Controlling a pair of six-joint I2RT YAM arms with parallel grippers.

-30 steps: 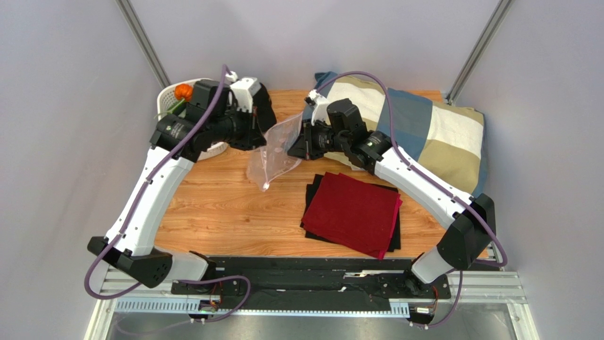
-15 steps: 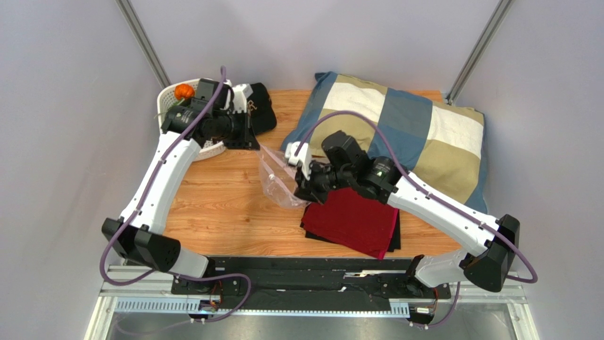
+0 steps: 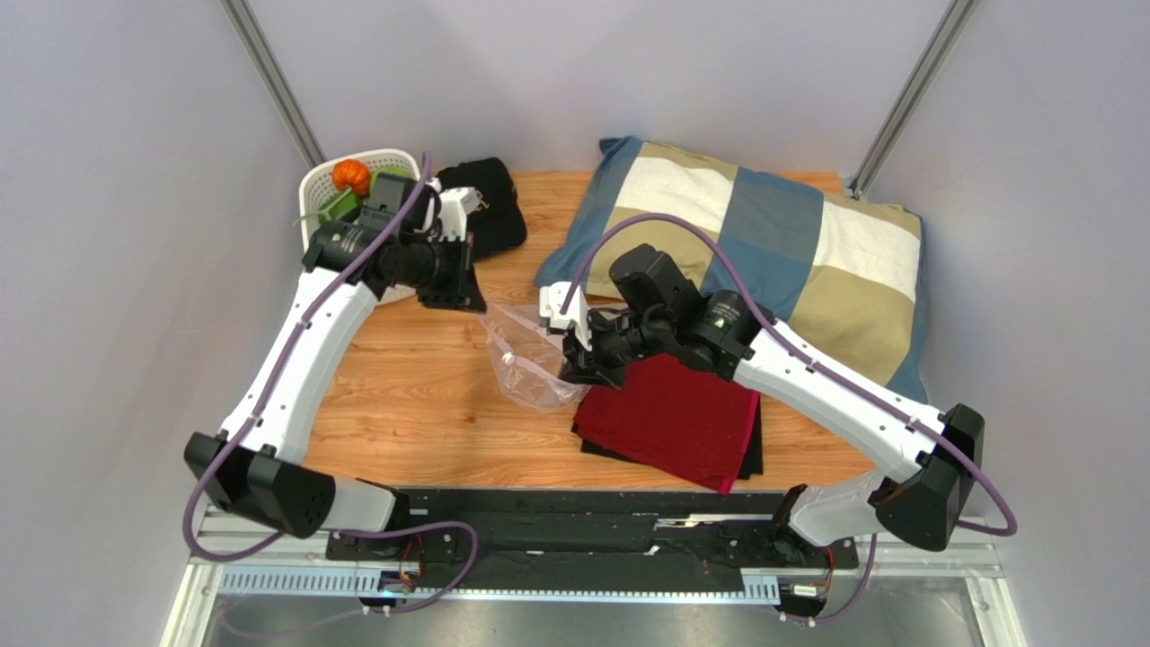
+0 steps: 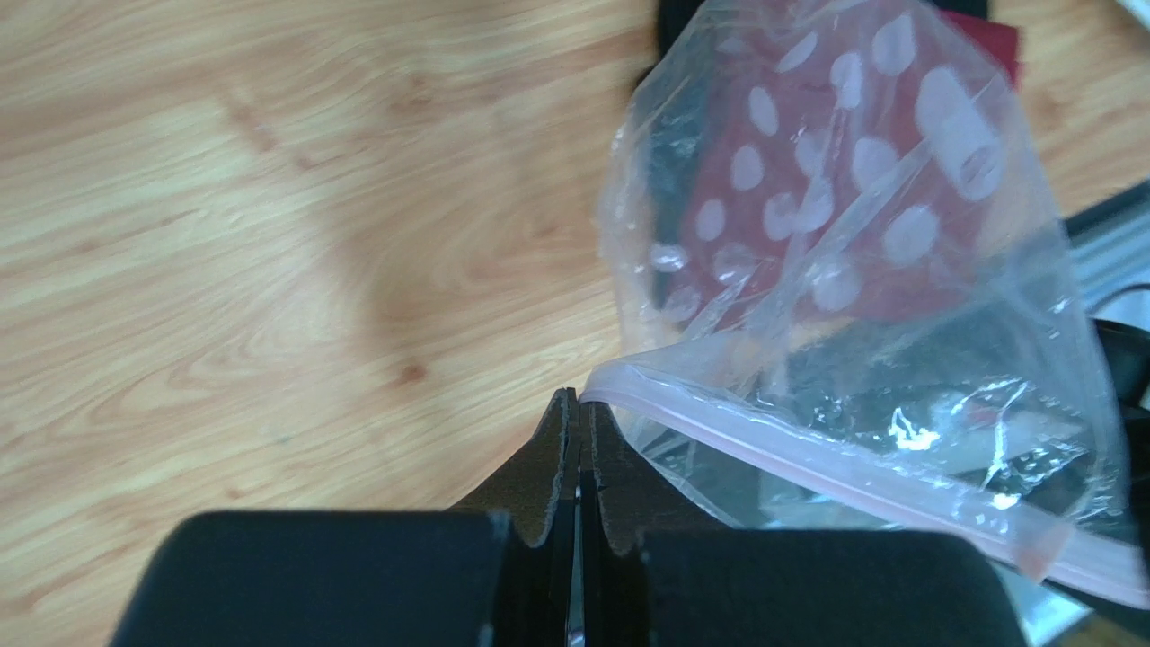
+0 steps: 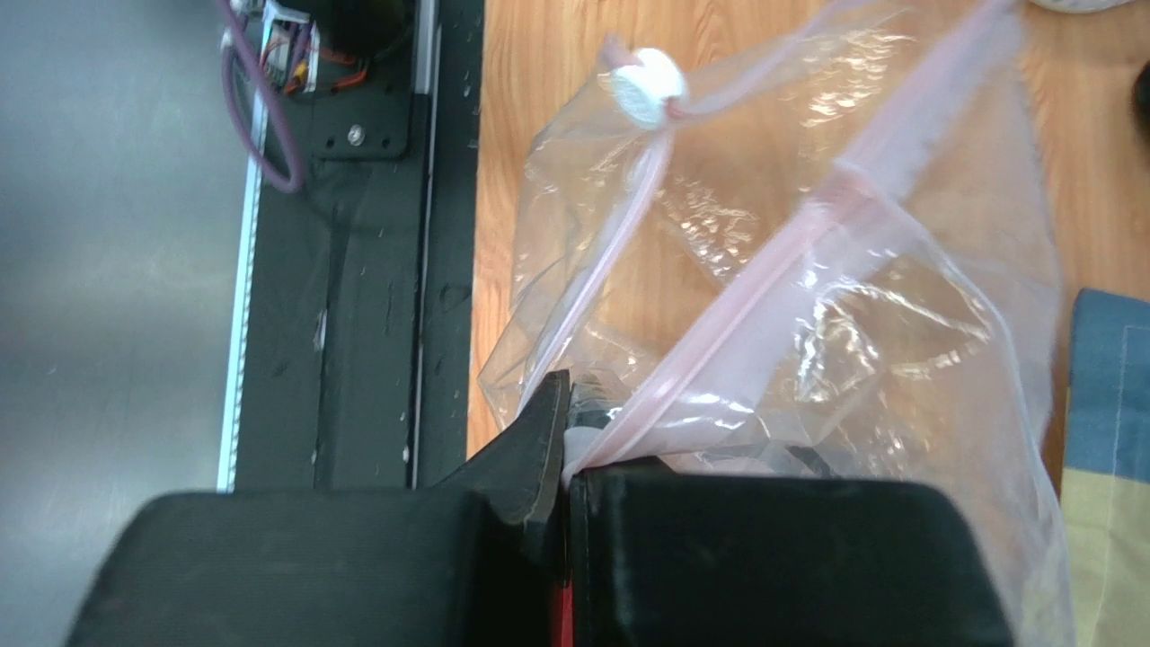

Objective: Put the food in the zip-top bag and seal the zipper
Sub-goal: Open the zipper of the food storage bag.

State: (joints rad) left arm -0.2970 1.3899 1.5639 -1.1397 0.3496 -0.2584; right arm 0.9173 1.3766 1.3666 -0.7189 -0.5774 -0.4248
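The clear zip-top bag (image 3: 529,361) hangs slack between both grippers, low over the wooden table and empty. My left gripper (image 4: 581,399) is shut on one end of the pink-white zipper (image 4: 824,469); it shows from above as the left gripper (image 3: 473,297). My right gripper (image 5: 567,434) is shut on the zipper (image 5: 790,250) at the bag's (image 5: 891,351) other side, near the red cloth; from above this right gripper (image 3: 575,353) sits there. Of the food, an orange pumpkin (image 3: 351,174) and a green piece (image 3: 339,205) lie in the white basket (image 3: 312,189); the left arm hides the other pieces.
A checked pillow (image 3: 783,243) fills the back right. A red cloth on a black one (image 3: 675,411) lies front centre, under the right wrist. A black cap (image 3: 483,189) lies beside the basket. A white round piece (image 5: 645,76) sits on the zip strip.
Both grippers came down and toward the front with the bag, the right one furthest, over the red cloth. The left arm shifted a little over the basket, uncovering more of it and of the black cap.
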